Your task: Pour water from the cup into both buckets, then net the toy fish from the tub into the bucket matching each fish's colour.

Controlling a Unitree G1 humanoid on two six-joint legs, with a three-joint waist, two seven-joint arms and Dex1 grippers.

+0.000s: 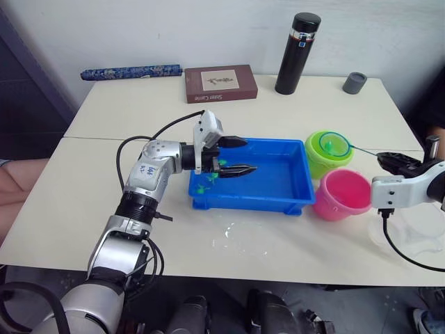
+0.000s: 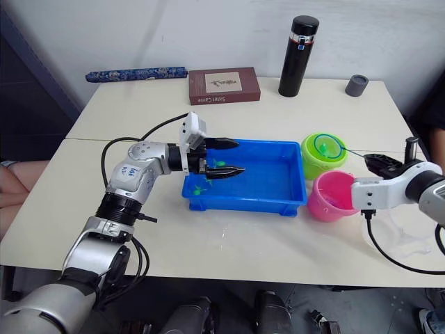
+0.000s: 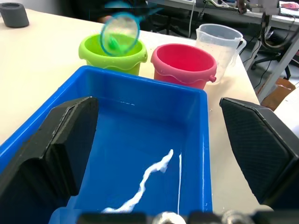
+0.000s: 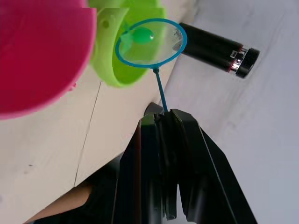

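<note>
Tub [image 1: 288, 184] first: your blue tray sits mid-table toward the front edge, with the left gripper [image 1: 240, 155] hanging over its left end, both black fingers spread wide and holding nothing. Below those fingers you can see small green fish [image 1: 203, 186] lying in the tub's left part; how many there are is hard to tell. Just off the tub's right end stand the two buckets, touching or nearly so: the green bucket [image 1: 318, 161] toward the table's back, the pink bucket [image 1: 341, 195] toward the front. Your right gripper [image 4: 166, 122] is clamped shut on the thin handle of a blue-rimmed net [image 1: 333, 144], which hovers over the green bucket's mouth with a green fish [image 4: 141, 35] lying in its mesh. The clear cup [image 3: 219, 43] stands near the table's right edge, just beyond the pink bucket, so room on that side is tight. You have open tabletop left of the tub and between the tub and the back edge, where a brown book [image 1: 220, 83], a black flask [image 1: 297, 53], a small grey cup [image 1: 354, 83] and a patterned blue roll [image 1: 131, 72] line up. A wet patch [image 1: 236, 236] glistens in front of the tub.
</note>
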